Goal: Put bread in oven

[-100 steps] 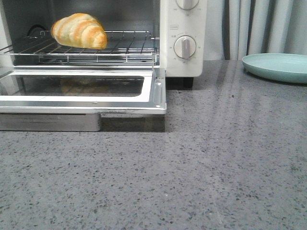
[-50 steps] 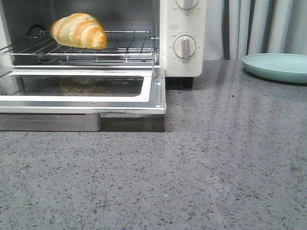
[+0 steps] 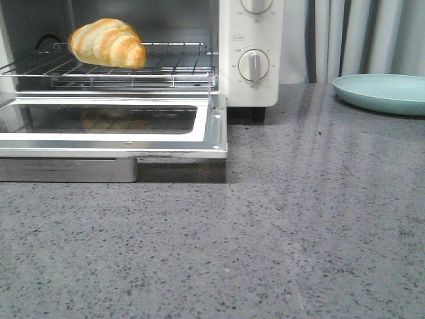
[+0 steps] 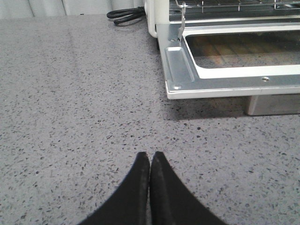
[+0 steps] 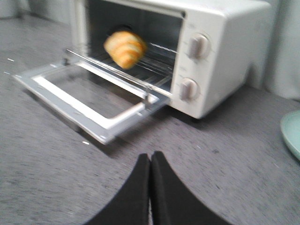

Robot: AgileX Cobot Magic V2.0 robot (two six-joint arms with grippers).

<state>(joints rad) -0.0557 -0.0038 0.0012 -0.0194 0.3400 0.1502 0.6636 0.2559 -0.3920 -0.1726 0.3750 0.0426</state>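
Observation:
The bread (image 3: 107, 42), a golden-orange croissant roll with pale stripes, lies on the wire rack (image 3: 166, 70) inside the cream-white oven (image 3: 249, 86). It also shows in the right wrist view (image 5: 125, 48). The oven door (image 3: 212, 129) is folded down flat and open. My left gripper (image 4: 150, 155) is shut and empty, low over the counter, apart from the door's corner (image 4: 176, 86). My right gripper (image 5: 150, 156) is shut and empty, over the counter in front of the oven (image 5: 225, 56). Neither gripper shows in the front view.
A pale teal plate (image 3: 382, 93) sits at the back right of the grey speckled counter (image 3: 299, 226); its edge shows in the right wrist view (image 5: 293, 133). A black cable (image 4: 124, 14) lies beside the oven. Grey curtains (image 3: 358, 33) hang behind.
The front view has shifted a few pixels to the left. The bread, the oven and the plate stay where they were.

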